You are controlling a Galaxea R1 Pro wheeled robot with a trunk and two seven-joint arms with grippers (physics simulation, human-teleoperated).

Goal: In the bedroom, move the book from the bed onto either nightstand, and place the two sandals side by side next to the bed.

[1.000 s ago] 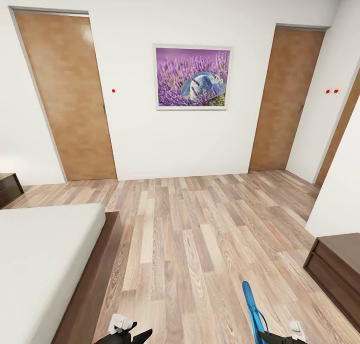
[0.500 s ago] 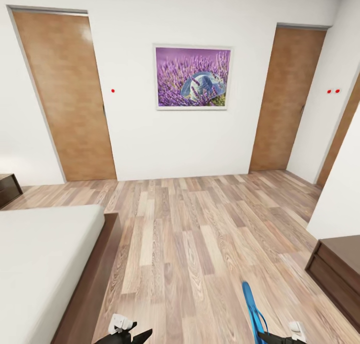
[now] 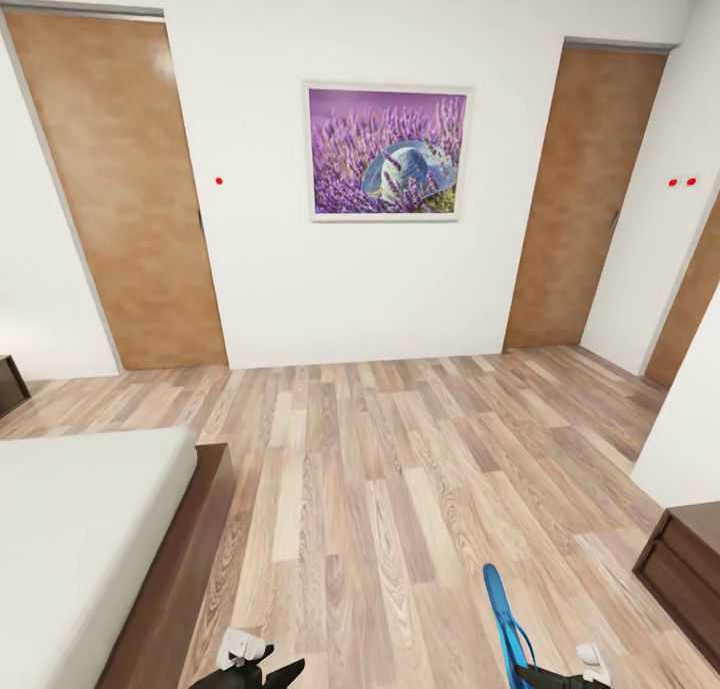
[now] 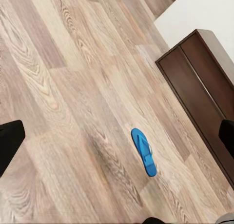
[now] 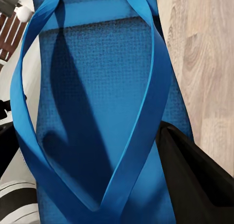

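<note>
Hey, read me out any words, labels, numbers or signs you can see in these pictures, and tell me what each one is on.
There is no readable text.
The framed picture on the wall shows purple flowers, no words.
The small red dots on the wall beside the doors bear no marking that can be made out.
The blue sandal held in the right gripper shows plain textured blue, no brand.
The second sandal, on the floor, is too small to tell.

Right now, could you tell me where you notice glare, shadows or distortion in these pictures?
Head view: glossy sheen high on the left door, walls lean outward from wide-angle distortion. Left wrist view: a soft dark shadow on the floor beside the lying sandal. Right wrist view: straps cast sharp shadows on the held sandal.
</note>
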